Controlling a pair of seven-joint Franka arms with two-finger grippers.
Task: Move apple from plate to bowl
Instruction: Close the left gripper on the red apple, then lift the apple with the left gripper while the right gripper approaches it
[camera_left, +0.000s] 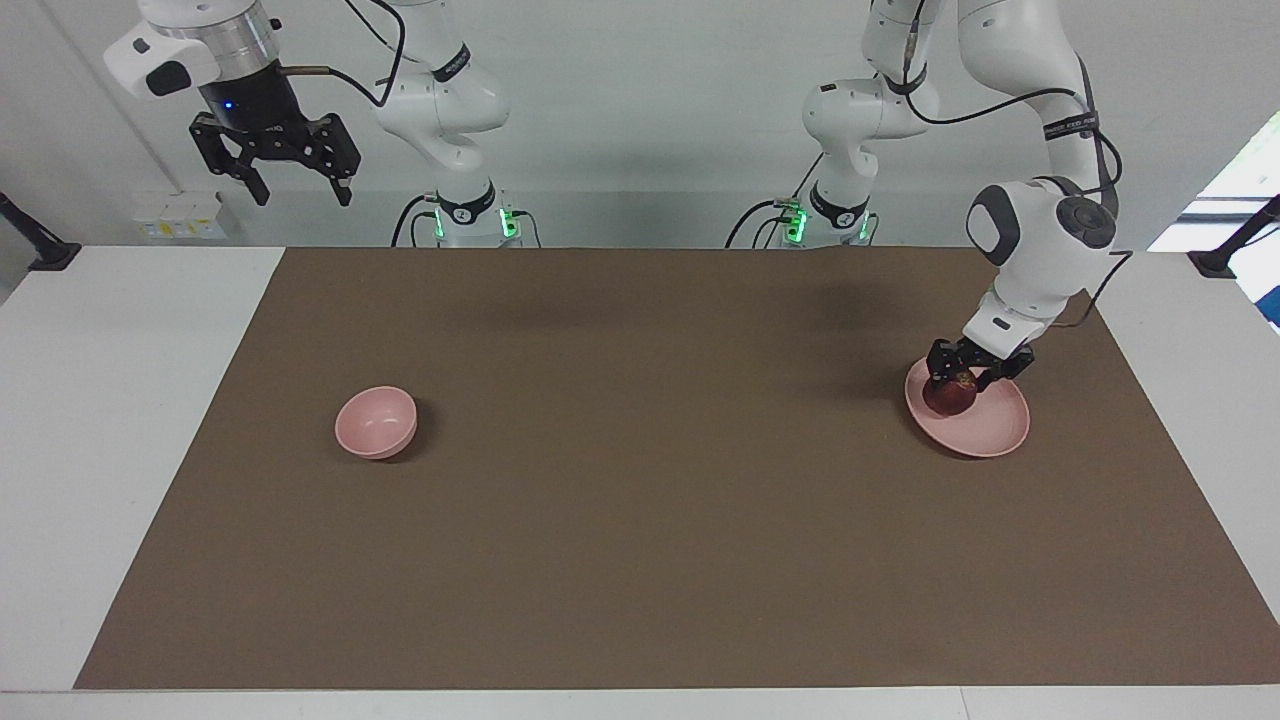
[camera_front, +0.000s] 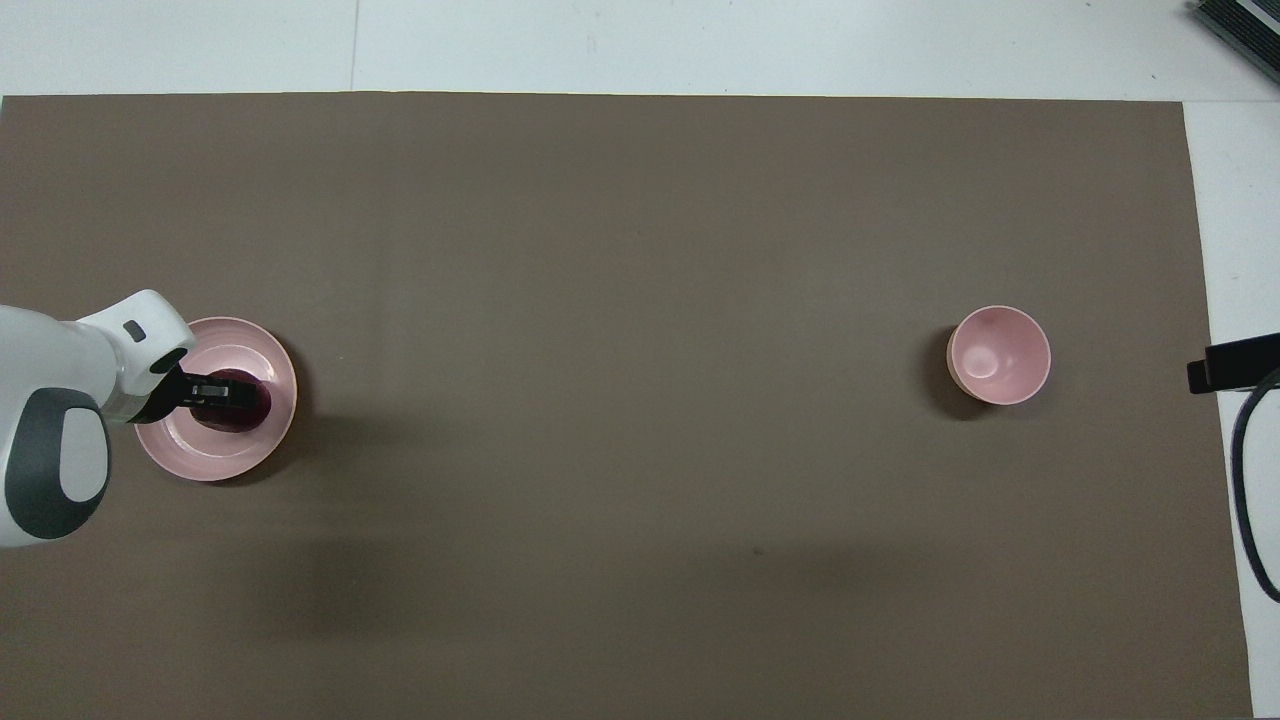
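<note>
Apple (camera_left: 951, 395) sits on the pale pink plate (camera_left: 990, 432) toward the left arm's end of the brown mat (camera_left: 640, 560), with the left gripper (camera_left: 958, 381) down on it, its fingers pinching the fruit from 2 sides. Going across the facing view: the right gripper (camera_left: 300, 187) hangs high with its jaws spread wide over the bare table at its own end – that arm waits. The small pink bowl (camera_left: 376, 422) comes next, toward the right arm's end, about as far from the robots as the plate. Judged from this, the coming move turns on 1 relation – the bowl lies well apart from the held apple, along the table's length. No readable writing or label shows on the dishes or mat.
</note>
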